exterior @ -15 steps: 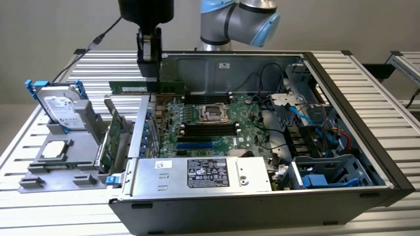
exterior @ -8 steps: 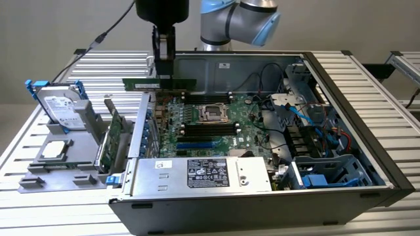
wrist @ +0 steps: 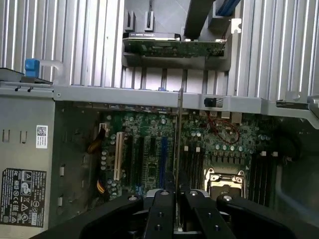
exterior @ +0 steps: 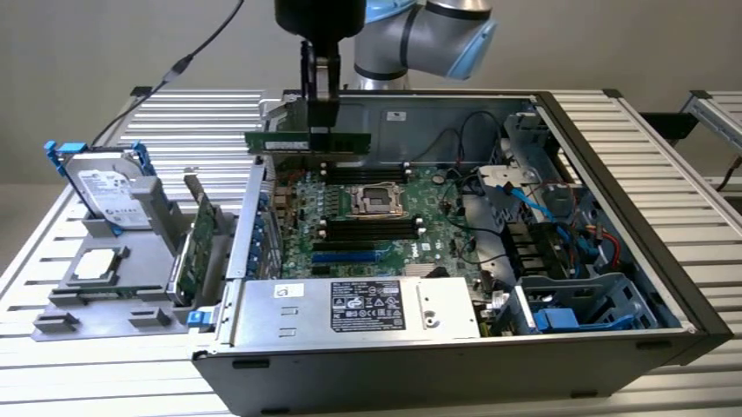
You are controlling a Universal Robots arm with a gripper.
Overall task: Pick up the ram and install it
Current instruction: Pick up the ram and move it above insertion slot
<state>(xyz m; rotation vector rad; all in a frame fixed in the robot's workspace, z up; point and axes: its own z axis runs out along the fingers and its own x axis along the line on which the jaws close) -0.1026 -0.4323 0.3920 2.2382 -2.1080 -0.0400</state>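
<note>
Exterior view: the end effector [exterior: 321, 117] is clamped tight on the ram [exterior: 308, 141], holding it level in the air above the motherboard [exterior: 371, 230] in the open PC case [exterior: 649, 226]. Wrist view: the ram [wrist: 179, 124] sits edge-on between the nearly closed fingers [wrist: 162, 209], over the board.

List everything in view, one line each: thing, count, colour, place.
ram: one, green, in the gripper above the open case
case: one, dark grey, open, on the table
motherboard: one, green, inside the case
power supply: one, silver, inside the case
hard drive: one, silver, upright in a grey holder, exterior view's left
expansion card: one, green, upright beside the case
table: one, silver slats, under everything
gripper: one, black, shut on the ram
arm: one, grey and blue, behind the case
</note>
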